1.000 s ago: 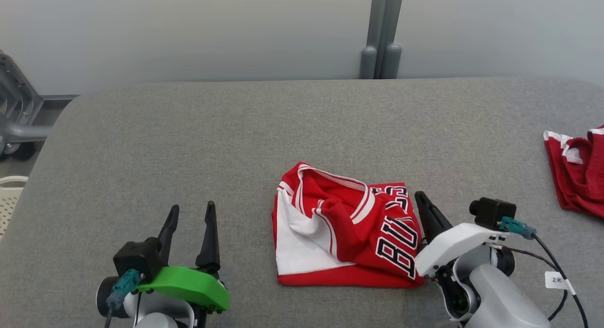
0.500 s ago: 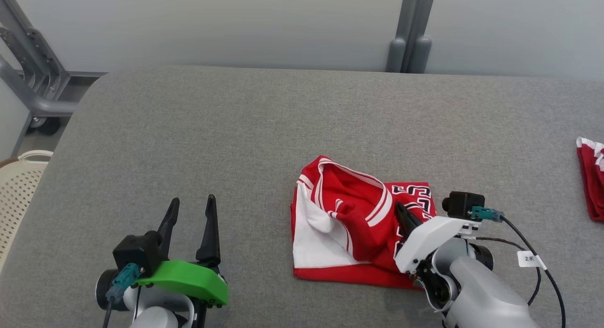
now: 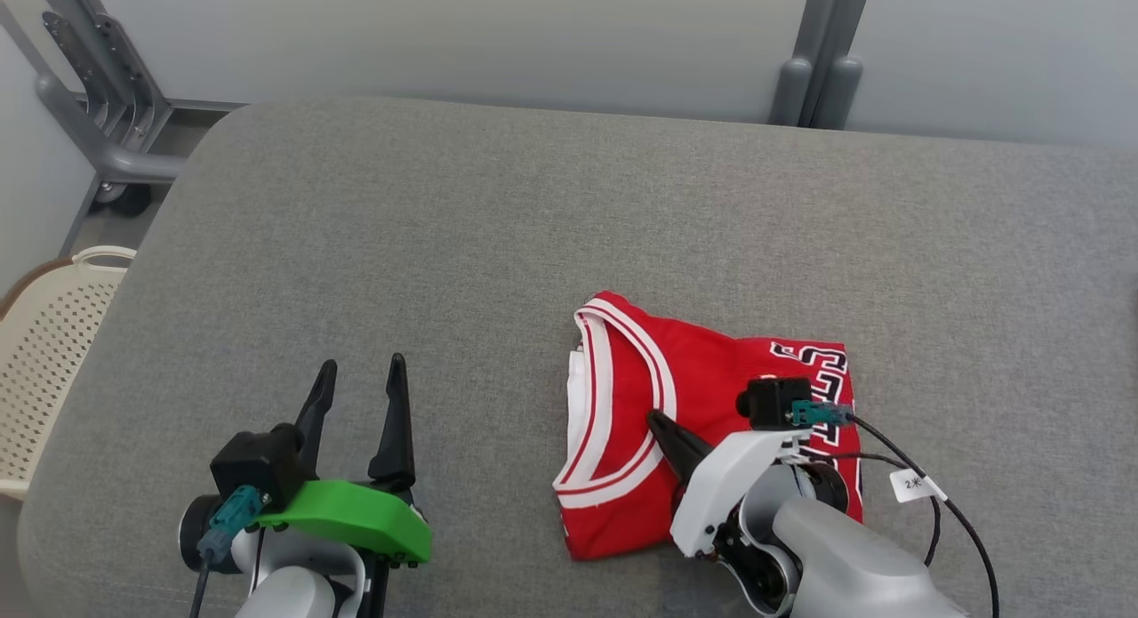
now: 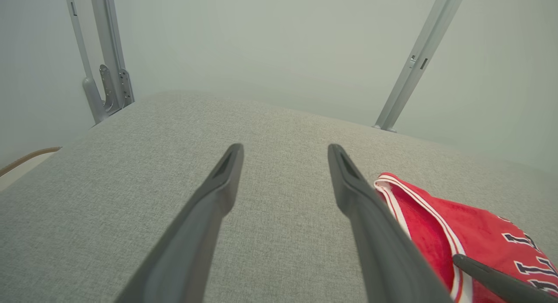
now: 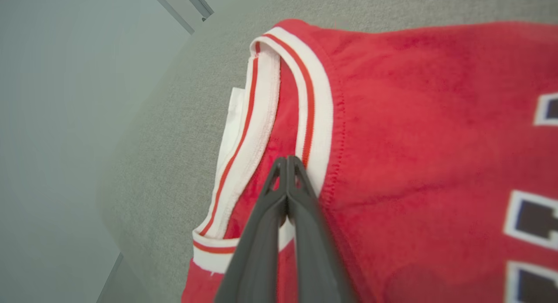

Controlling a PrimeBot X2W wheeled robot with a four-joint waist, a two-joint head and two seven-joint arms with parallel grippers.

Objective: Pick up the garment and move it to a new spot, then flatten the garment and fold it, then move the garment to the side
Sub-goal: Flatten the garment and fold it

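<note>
Robot test lab: grey fabric-covered table [image 3: 444, 244], bare pale partition walls [image 3: 444, 31], metal frame posts [image 3: 827, 31], perforated basket [image 3: 44, 333].

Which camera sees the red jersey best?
The head view: the red jersey lies almost whole there, folded. The left wrist view catches one corner; the right wrist view is a blurry close-up of its striped trim and letters.

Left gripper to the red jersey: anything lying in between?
The stretch is bare. In the head view, plain grey fabric surface runs from the open left gripper to the red jersey.
</note>
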